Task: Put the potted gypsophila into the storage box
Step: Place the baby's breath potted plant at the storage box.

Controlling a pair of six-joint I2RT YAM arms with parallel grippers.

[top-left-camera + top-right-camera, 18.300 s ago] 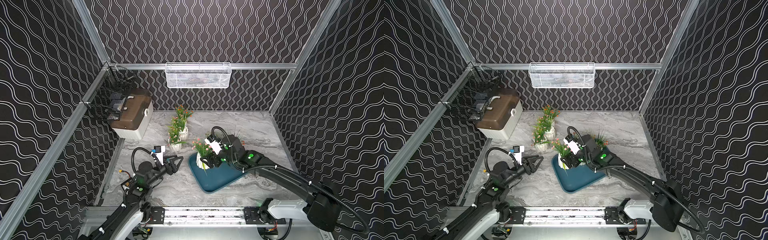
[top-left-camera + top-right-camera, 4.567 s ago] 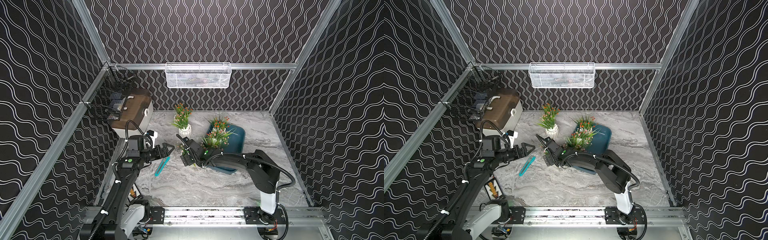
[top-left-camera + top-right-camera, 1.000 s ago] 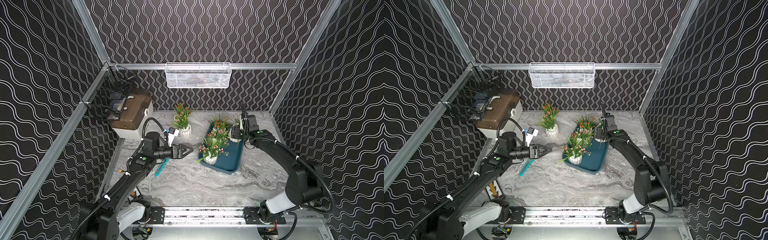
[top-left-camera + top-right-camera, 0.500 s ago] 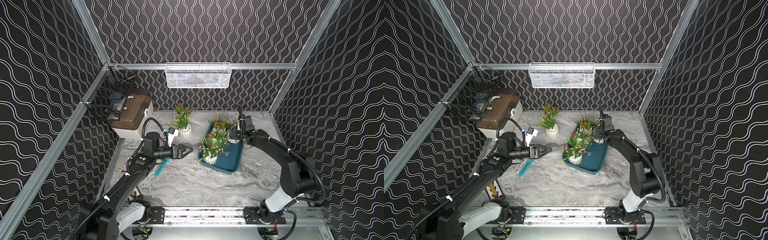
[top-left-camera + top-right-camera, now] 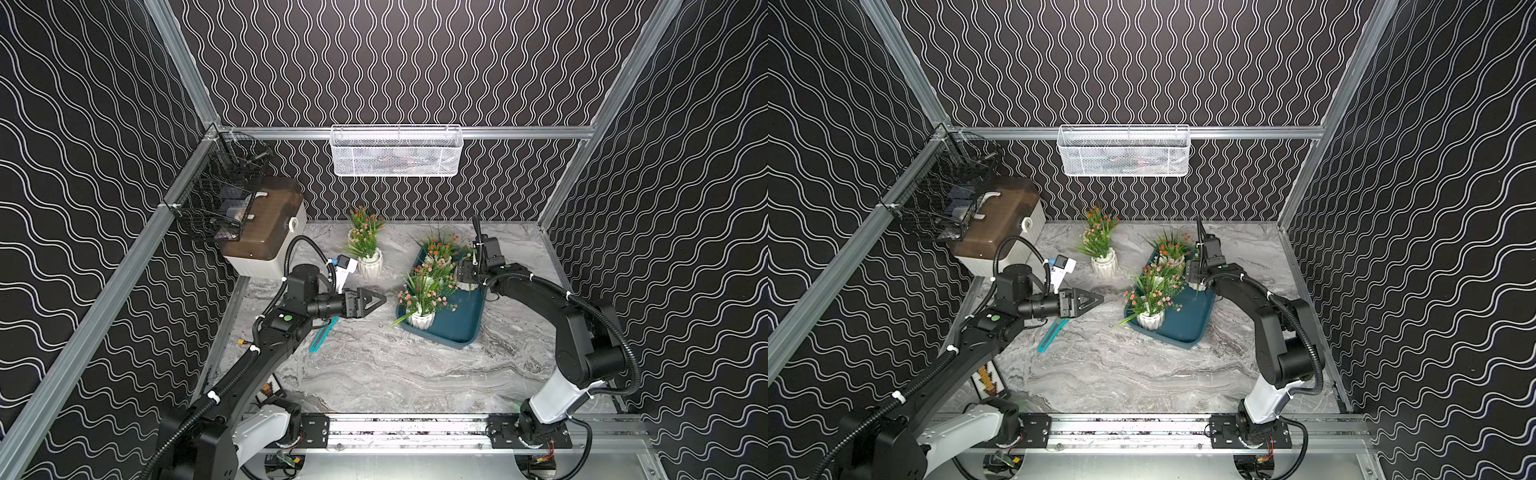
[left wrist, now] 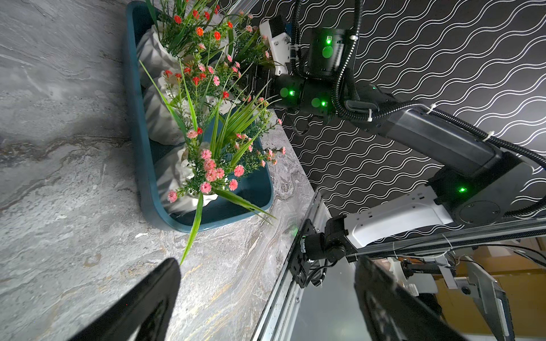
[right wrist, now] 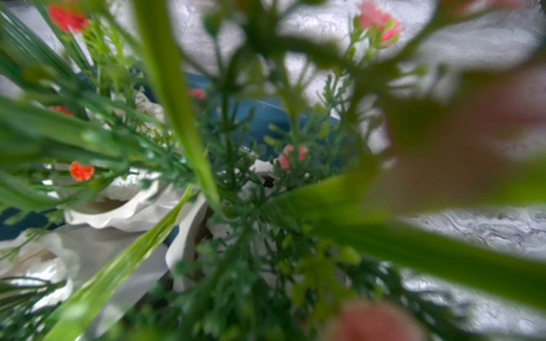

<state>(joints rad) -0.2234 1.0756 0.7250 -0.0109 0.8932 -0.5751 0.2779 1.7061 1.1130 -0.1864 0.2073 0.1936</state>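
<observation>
We see a grey marble table point(image 5: 395, 374) walled in by black wave-patterned panels. The left arm point(image 5: 266, 345) and the right arm point(image 5: 552, 307) reach in from the front rail. At the back, on the left arm's side, sits a brown-lidded box point(image 5: 266, 232), with a black basket point(image 5: 216, 203) on the wall above it. A white basket point(image 5: 395, 151) hangs on the back rail.

The storage box point(image 5: 459, 322) lies askew on the table on the right arm's side, toward the back. As far as the leaves let us count, four gypsophila pots point(image 6: 159, 118) stand inside it. The nearest pot point(image 5: 420, 320) is upright at the front end, one long leaf hanging out over the rim. Two more stand behind it along the same side. A fourth pot point(image 5: 467, 286) stands at the other side. The fifth pot point(image 5: 370, 266) stands upright on the table, between the brown-lidded box and the storage box and well apart from both.

The right end effector point(image 5: 467, 272) is buried in foliage directly over the fourth pot. Blurred leaves fill its wrist view and hide the fingers, so we cannot tell whether it grips the pot or only straddles it.

The left end effector point(image 5: 380, 298) points sideways at the storage box, near the nearest pot but apart from it. In its wrist view the fingers stand wide with nothing between them point(image 6: 267, 261).

A thin teal tool point(image 5: 320, 336) lies flat on the table beneath the left wrist.
</observation>
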